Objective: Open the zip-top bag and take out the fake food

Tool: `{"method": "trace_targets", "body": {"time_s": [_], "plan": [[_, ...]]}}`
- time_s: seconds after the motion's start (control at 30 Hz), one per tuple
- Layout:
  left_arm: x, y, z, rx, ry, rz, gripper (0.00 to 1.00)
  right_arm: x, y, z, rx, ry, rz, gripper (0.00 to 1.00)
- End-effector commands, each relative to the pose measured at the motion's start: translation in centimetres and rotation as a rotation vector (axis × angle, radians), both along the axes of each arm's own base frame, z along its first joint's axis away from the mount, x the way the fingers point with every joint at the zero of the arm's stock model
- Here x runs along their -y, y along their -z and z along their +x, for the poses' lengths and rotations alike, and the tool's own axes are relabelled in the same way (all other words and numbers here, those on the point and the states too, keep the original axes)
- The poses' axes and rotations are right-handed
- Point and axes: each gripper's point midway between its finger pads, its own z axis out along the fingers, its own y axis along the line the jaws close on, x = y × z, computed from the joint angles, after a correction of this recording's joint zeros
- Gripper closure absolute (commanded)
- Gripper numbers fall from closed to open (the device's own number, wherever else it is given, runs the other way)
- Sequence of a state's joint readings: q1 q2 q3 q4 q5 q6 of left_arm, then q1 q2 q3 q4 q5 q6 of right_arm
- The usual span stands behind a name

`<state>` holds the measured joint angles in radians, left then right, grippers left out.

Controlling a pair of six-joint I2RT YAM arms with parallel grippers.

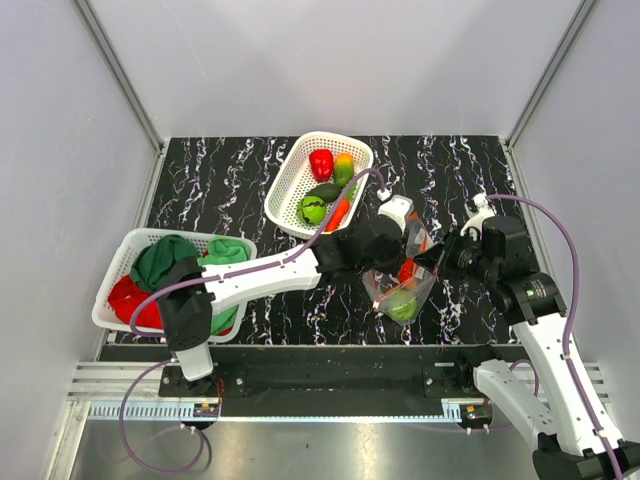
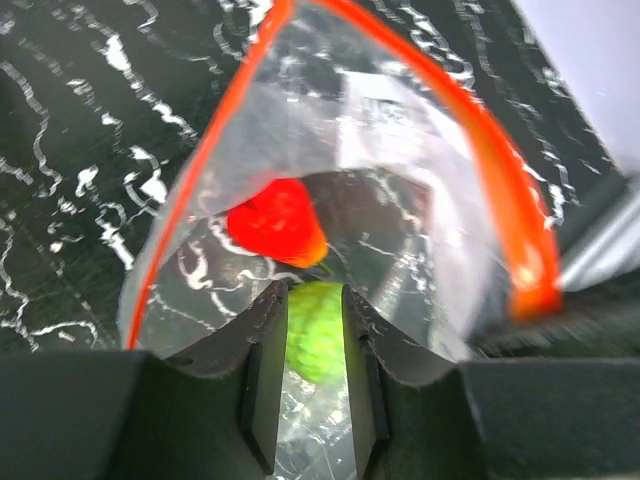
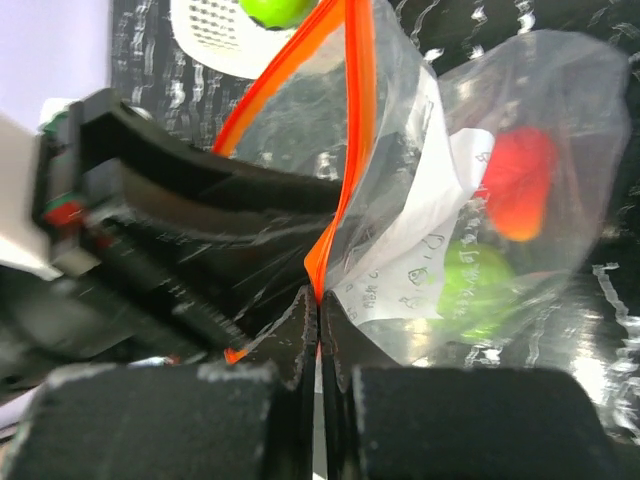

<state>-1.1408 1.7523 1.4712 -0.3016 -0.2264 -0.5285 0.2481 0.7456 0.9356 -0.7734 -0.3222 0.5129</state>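
clear crinkly plastic is stretching between the two arms: the zip-top bag [image 1: 400,285] is sitting right of centre on the black marbled counter [image 1: 220,175], with its mouth standing open. the right fingers [image 3: 290,335] are clamping flat on the red-orange zip strip [image 3: 345,170]. pinching one lip this way looks meant to anchor the bag and hold the mouth wide for the other arm.

the left fingers [image 2: 262,345] are reaching in through that mouth toward a green piece of fake food [image 2: 315,335], which is showing through the gap between them. a red piece [image 2: 275,222] is lying just beyond it, deeper in the bag, near a white printed slip [image 3: 420,250]. so the opening step seems done and the removing is under way.

more pieces, a red pepper [image 1: 321,163] among them, are lying in the white mesh basket [image 1: 285,190] at the far side, likely the drop spot. the green piece is probably needing a straight pull out, without dragging the film off the right pinch. at the near left, another basket [image 1: 118,262] is holding red and green cloths [image 1: 165,258].
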Motion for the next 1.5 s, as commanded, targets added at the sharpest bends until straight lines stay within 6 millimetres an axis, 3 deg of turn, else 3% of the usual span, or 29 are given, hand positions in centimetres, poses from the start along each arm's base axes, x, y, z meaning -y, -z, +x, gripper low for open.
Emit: {"method": "trace_targets", "body": {"time_s": [0.0, 0.17, 0.23, 0.4, 0.53, 0.63, 0.83, 0.87, 1.13, 1.23, 1.3, 1.4, 1.47], "plan": [[-0.6, -1.9, 1.6, 0.037, -0.103, -0.026, 0.67, -2.0, -1.7, -0.1, 0.006, -0.035, 0.149, 1.00], [-1.0, -1.8, 1.4, 0.039, -0.097, 0.003, 0.64, -2.9, -3.4, 0.3, 0.024, -0.040, 0.226, 1.00], [-1.1, -1.4, 1.4, 0.038, -0.095, 0.013, 0.57, -2.9, -3.6, 0.3, 0.027, -0.039, 0.231, 1.00], [-0.9, 1.5, 1.2, -0.008, -0.084, 0.069, 0.48, -2.3, -1.3, 0.4, -0.013, 0.003, 0.209, 1.00], [0.0, 3.3, 1.8, -0.040, -0.083, 0.068, 0.48, -2.3, 0.3, 0.1, -0.048, 0.010, 0.203, 1.00], [1.4, 3.7, 2.1, -0.048, -0.056, 0.020, 0.56, -1.8, 1.0, -0.3, -0.058, 0.029, 0.184, 1.00], [4.0, 5.2, 2.0, -0.097, -0.008, -0.048, 0.60, -0.1, 1.1, -0.5, -0.047, 0.095, 0.103, 1.00], [4.2, 6.3, 2.0, -0.114, -0.009, -0.036, 0.59, 0.2, 0.9, -0.4, -0.039, 0.102, 0.090, 1.00], [6.4, 8.5, 2.4, -0.176, -0.011, -0.085, 0.43, 0.7, 1.1, -0.9, -0.039, 0.116, 0.067, 1.00], [6.6, 10.2, 2.4, -0.208, -0.027, -0.069, 0.39, 0.7, 0.9, -1.0, -0.030, 0.112, 0.070, 1.00], [6.5, 11.2, 2.6, -0.225, -0.052, -0.054, 0.31, 0.7, 0.8, -1.0, -0.027, 0.114, 0.068, 1.00], [6.4, 13.4, 2.9, -0.249, -0.068, -0.024, 0.31, 0.8, 0.7, -1.1, -0.023, 0.112, 0.070, 1.00], [6.5, 13.8, 3.1, -0.247, -0.069, -0.012, 0.31, 0.8, 0.9, -1.2, -0.027, 0.111, 0.066, 1.00]]}}
